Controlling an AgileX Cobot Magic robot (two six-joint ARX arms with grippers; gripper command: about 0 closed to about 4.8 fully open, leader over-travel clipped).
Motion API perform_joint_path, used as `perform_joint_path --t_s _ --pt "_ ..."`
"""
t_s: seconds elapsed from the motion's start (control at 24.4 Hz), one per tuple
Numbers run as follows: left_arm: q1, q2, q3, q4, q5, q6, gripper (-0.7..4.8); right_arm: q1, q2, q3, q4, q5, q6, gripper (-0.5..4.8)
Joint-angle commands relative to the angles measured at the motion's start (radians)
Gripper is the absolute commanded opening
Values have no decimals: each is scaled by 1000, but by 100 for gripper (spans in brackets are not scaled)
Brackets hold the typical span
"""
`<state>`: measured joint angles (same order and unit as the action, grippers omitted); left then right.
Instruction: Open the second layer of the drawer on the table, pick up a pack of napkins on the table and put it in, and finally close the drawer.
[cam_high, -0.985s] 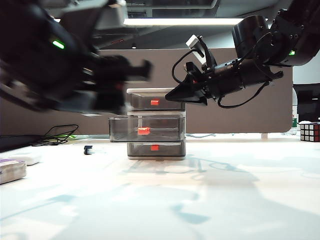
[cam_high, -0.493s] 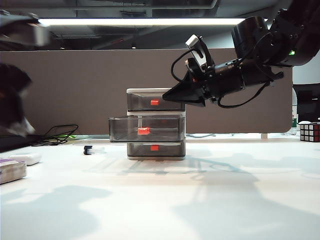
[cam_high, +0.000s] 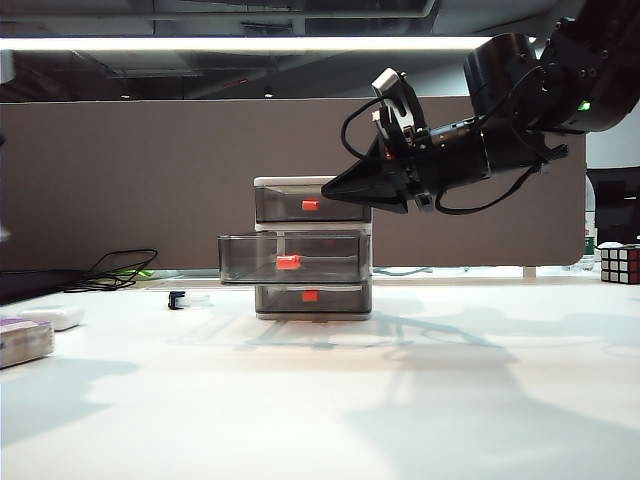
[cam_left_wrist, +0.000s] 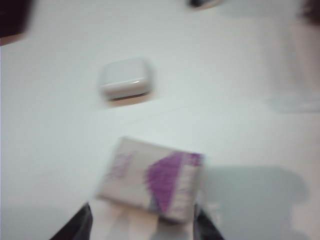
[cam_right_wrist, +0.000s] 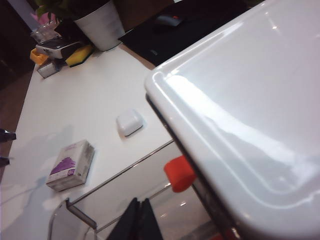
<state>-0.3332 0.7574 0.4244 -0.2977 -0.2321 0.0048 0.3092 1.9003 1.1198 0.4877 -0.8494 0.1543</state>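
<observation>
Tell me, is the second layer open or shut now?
Open: the second layer juts forward of the drawer frame, past the top and bottom drawers.

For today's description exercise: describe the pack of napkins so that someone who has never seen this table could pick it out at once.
Start at the drawer in the middle of the white table, then look to the table's far left edge. The pack of napkins lies flat there, beside a plain white rounded case. Only the pack is boxy, with a purple top.

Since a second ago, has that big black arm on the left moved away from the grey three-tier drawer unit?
Yes. It swung left, away from the drawer unit, out of the exterior view; its left gripper now hangs over the purple-topped napkin pack.
</observation>
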Motion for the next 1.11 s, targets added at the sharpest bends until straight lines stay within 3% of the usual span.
perform_joint_path --t_s 0.04,0.12,0.37,0.57,0.78,0.94,1.11 --pt "-1 0 -37 89 31 79 479 1 -5 7 10 -19 8 -5" --pt "-1 8 -79 158 31 116 479 1 -5 6 10 -25 10 -5" --pt "-1 62 -142 257 30 122 479 0 -5 6 10 -44 21 -5" --pt "3 163 -144 404 58 235 479 0 -5 6 4 -49 21 -5" --pt "96 337 -142 561 189 226 479 0 -5 6 -14 -71 22 -5" --pt "201 353 -141 576 284 224 479 0 -5 6 -43 -73 10 -5" --pt "314 355 -141 563 439 224 479 0 -5 6 -43 -70 6 -5"
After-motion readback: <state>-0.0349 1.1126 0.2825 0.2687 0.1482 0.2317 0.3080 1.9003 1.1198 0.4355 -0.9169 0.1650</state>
